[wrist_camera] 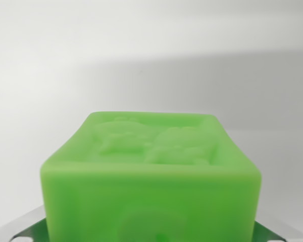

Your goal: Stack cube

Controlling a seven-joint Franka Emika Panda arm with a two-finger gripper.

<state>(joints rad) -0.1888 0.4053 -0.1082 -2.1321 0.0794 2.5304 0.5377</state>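
Green filled the lower half of the wrist view: a soft-looking green cube (pixel 151 176), blurred with closeness, sat nearest the lens, its near face running off the bottom edge. It was much the largest thing in sight. Behind the cube stretched a plain pale surface (pixel 151 60), white to grey, with a soft band of shadow crossing it above the cube's far edge. No second cube showed anywhere on it.

On the cube's top face a raised border framed an embossed relief, too soft to read. A faint rounded emboss also marked the near face.

At each lower corner of the cube, a sliver of shiny metal (pixel 28 233) poked out, greenish from reflection; these may have been parts of the gripper, though no fingertips could be made out. Whether the jaws were closed on the cube or standing open beside it could not be told.

Judging from its place tight under the camera, the cube was probably in or at the gripper, so the step in hand was likely the carry or grasp. To do it well, the grip should stay square on the cube's sides and gentle, since the material looked yielding; the cube should travel level, then be set flush and centred on its mate.
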